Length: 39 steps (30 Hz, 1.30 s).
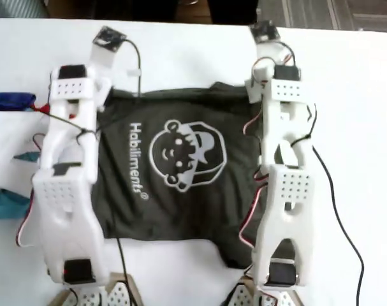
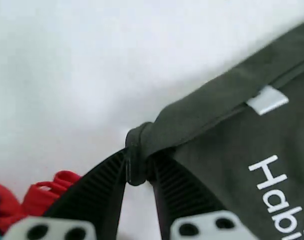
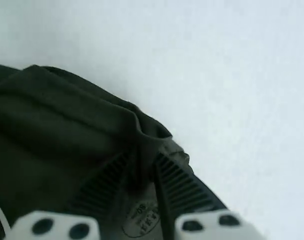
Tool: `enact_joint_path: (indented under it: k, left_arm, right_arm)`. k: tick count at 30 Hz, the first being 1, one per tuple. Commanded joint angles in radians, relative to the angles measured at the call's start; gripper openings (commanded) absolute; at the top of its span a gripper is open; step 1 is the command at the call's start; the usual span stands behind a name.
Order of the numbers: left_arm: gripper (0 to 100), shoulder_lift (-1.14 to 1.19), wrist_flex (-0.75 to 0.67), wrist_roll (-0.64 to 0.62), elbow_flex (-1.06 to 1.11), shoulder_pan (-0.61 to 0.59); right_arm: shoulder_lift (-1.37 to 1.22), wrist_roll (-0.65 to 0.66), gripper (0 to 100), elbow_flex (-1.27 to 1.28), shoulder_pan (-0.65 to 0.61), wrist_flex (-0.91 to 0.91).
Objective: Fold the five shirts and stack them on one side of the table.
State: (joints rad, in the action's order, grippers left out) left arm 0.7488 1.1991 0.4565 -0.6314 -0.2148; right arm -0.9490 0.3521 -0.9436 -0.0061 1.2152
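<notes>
High view: a dark shirt [image 1: 180, 185] is seen spread flat on the white table [image 1: 359, 95], printed side up, with a white cartoon face [image 1: 187, 155] and a line of white lettering shown on it. The shirt is flanked by two white arms, with the left arm [image 1: 65, 185] laid over one side edge and the right arm [image 1: 282, 185] over the other. Both arms are stretched from their bases toward the shirt's far edge.

In the left wrist view, the left gripper [image 2: 138, 167] is seen clamped on a bunched corner of the shirt, the cloth squeezed into a small knot between the black ribbed fingers [image 2: 99, 187]. A white tag [image 2: 267, 100] is sewn at the seam nearby. A red thing [image 2: 51, 187] is seen just beside one finger; what it is cannot be told.

In the right wrist view, the right gripper [image 3: 144, 170] is seen pinching a fold at the shirt's edge, with its fingers pressed together on the cloth.

Beyond the left arm, a blue cloth [image 1: 8, 101] and a teal cloth [image 1: 5, 204] are seen at the table's edge, apart from the dark shirt.
</notes>
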Motion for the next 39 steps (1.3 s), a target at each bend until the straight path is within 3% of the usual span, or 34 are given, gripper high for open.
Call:
enact_joint_path:
  k: [1,9,11,14,20,27,32,39]
  left_arm:
    - [3,0.04,0.155,-0.002,-0.189,0.031]
    - [3,0.078,0.551,-0.002,-0.539,0.083]
    - [3,0.068,0.592,-0.008,-0.561,0.101]
    - [3,0.026,0.591,-0.009,-0.512,0.104]
    - [3,-0.198,0.588,-0.009,-0.131,0.118]
    - [3,-0.54,0.58,-0.005,0.308,0.118]
    - [3,-0.73,0.569,0.002,0.585,0.118]
    - [3,-0.953,0.508,0.091,0.938,0.12]
  right_arm:
    - [0.01,-0.006,1.8,-0.075,-0.001,0.048]
    - [0.077,0.002,1.8,-0.319,0.053,0.354]
    - [0.082,0.002,1.8,-0.367,0.056,0.437]
    - [0.091,-0.006,1.8,-0.411,0.048,0.561]
    - [0.188,-0.006,1.8,-0.313,0.074,0.559]
    - [0.676,0.002,1.8,0.338,0.045,0.55]
    - [1.116,0.006,1.8,0.847,0.031,0.412]
    - [1.658,0.155,1.8,1.551,0.085,0.236]
